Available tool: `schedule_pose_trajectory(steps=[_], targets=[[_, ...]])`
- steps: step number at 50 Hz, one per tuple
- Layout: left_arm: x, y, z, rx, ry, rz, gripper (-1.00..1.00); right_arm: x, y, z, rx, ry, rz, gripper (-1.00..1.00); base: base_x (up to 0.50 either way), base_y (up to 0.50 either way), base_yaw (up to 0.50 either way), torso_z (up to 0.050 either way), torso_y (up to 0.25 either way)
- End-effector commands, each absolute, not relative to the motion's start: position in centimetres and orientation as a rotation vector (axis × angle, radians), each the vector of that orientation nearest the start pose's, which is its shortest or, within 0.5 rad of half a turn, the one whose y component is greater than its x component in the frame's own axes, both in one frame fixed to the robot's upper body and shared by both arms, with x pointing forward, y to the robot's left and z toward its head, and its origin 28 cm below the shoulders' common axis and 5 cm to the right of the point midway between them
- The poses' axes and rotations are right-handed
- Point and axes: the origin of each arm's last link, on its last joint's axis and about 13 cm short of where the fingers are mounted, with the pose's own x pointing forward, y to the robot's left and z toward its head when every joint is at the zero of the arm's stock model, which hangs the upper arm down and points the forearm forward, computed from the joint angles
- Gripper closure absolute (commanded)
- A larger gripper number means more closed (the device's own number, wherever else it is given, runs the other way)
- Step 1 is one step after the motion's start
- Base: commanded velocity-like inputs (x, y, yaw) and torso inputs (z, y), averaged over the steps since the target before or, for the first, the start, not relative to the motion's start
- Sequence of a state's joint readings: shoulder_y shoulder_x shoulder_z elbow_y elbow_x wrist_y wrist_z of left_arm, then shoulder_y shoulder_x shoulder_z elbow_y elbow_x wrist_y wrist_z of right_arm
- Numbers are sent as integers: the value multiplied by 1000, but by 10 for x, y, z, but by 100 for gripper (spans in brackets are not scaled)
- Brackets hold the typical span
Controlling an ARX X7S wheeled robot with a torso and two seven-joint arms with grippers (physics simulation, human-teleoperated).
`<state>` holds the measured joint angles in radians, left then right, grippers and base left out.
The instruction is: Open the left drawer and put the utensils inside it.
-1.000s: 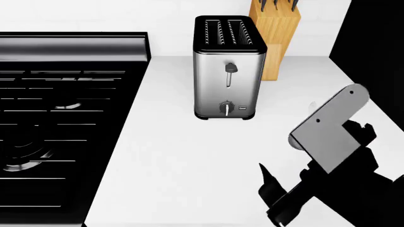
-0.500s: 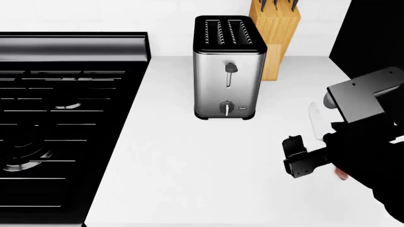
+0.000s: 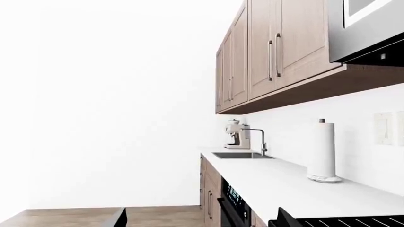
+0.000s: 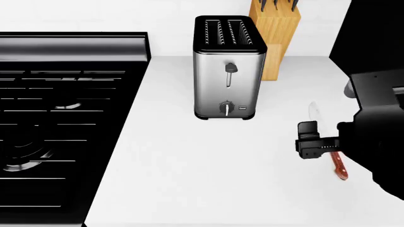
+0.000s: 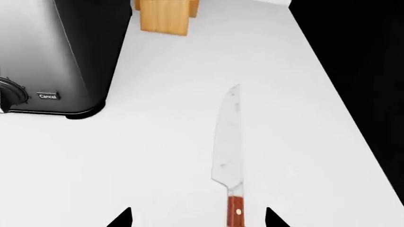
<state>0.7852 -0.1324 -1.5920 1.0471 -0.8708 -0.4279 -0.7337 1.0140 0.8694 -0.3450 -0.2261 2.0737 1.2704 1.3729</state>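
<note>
Desk (image 4: 189,189): white, carrying the stove, toaster (image 4: 228,68), knife block (image 4: 276,35) along its back edge, leaving the front middle clear.
Right tool (image 5: 197,220): hovering over the knife handle, prongs spread either side, gripping nothing, lining up for a grasp.
Left tool (image 3: 200,222): raised away from the desk, facing along the kitchen, tips parted, empty.
Knife (image 5: 230,151): lying flat near the right edge, blade pointing toward the back.
Drawer, spatula: not showing.

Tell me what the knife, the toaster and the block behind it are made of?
The knife looks like shiny pale steel, with a reddish-brown handle, probably wood, showing a rivet. The toaster seems brushed metal with a glossy black top, likely plastic. The block looks like light, plain wood.
</note>
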Motion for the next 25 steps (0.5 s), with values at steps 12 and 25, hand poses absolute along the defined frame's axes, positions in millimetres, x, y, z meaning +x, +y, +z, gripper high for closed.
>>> schedule_pose_trajectory(steps=[12, 25], targets=[[-23, 353, 211, 292, -348, 1440, -100, 253, -179, 270, -42, 628, -186, -100, 0, 0, 0, 0, 0], [-21, 353, 209, 294, -341, 1439, -100, 266, -179, 259, -71, 731, -151, -100, 0, 0, 0, 0, 0]])
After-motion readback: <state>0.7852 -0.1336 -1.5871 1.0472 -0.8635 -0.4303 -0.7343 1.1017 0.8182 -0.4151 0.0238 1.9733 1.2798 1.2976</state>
